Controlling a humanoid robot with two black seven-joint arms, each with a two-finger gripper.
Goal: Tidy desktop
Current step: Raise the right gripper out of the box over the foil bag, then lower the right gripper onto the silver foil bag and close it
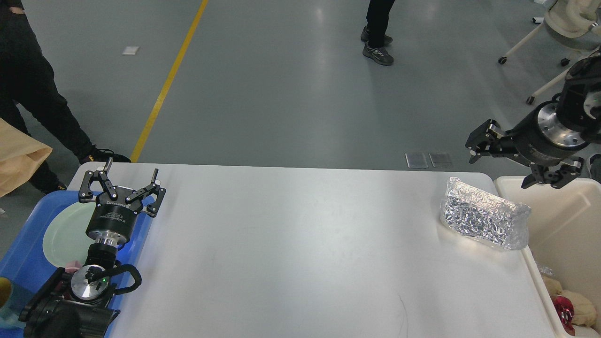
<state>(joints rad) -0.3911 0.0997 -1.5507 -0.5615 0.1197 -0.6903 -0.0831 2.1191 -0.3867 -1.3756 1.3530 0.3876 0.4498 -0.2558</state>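
Your right pincer [512, 162] hangs spread and empty above the bin [558, 225]; the left pincer [123, 178], also spread, idles over the tray [28, 249]. Grab the foil bag [483, 219] loosely and it may crumple, slip, or slide off the counter [291, 253].

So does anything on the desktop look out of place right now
Yes: one crumpled foil bag lies alone near the far right edge of the desktop, beside the cream bin that holds other rubbish. Neither gripper touches it.
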